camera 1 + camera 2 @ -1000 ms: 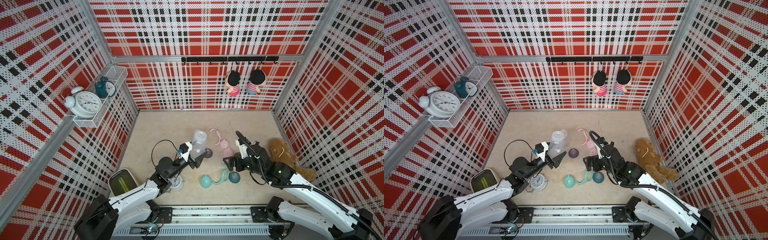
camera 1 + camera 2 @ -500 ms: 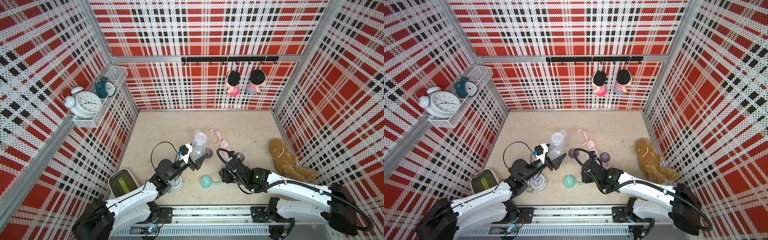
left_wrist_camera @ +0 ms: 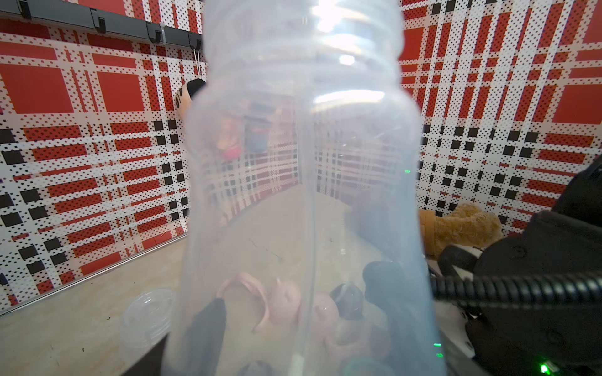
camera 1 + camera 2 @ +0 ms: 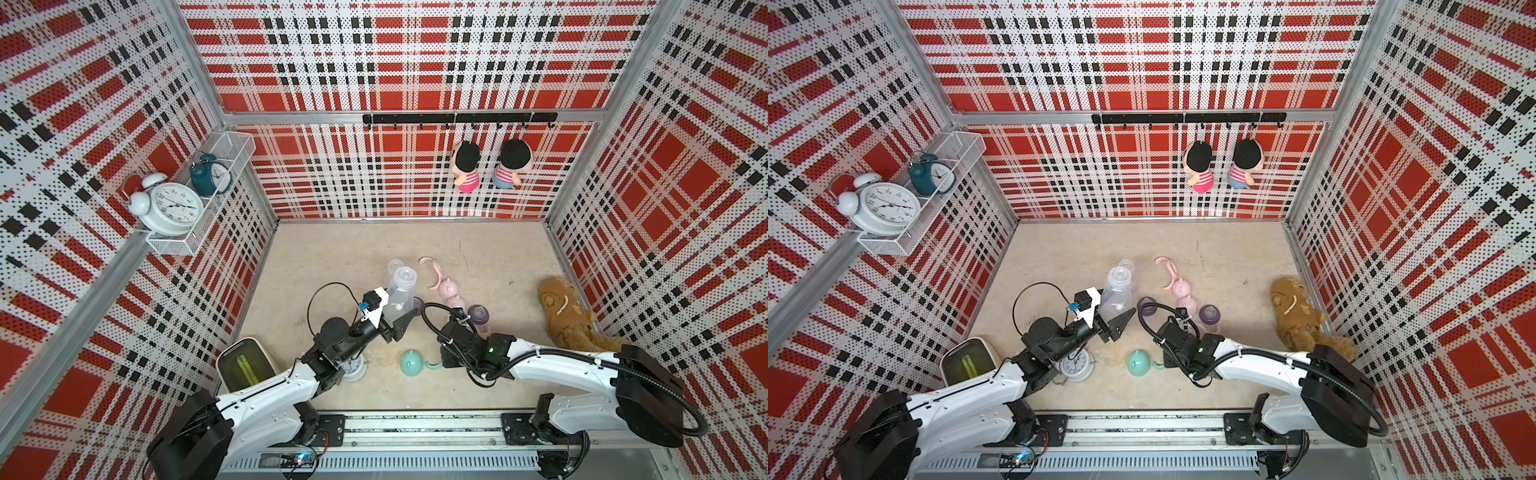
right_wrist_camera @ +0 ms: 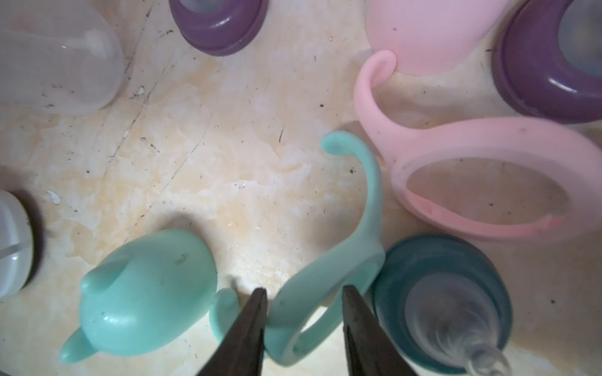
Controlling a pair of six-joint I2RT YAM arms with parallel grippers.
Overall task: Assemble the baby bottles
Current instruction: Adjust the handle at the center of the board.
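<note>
My left gripper (image 4: pixel 395 322) is shut on a clear bottle (image 4: pixel 401 291), held upright above the floor; the bottle (image 3: pixel 303 195) fills the left wrist view. My right gripper (image 5: pixel 303 293) points down with its jaws closing around the teal two-handled ring (image 5: pixel 325 293). A teal dome cap (image 5: pixel 146 293) lies on one side of the ring and a teal nipple collar (image 5: pixel 439 293) on the other. In both top views the wrist hides the ring. A pink ring (image 5: pixel 472 182), a pink cap (image 5: pixel 430 32) and two purple collars (image 5: pixel 218 26) (image 5: pixel 553 65) lie close by.
A brown plush toy (image 4: pixel 565 311) lies by the right wall. A small white clock (image 4: pixel 353 368) sits under my left arm, beside a white box (image 4: pixel 245 365). Another pink ring (image 4: pixel 434 270) and a clear piece (image 4: pixel 395 264) lie farther back. A wall shelf (image 4: pixel 174 245) holds clocks.
My right arm has swung down and left onto the teal parts, and its jaws have narrowed around the teal ring. The left arm and its bottle have stayed put.
</note>
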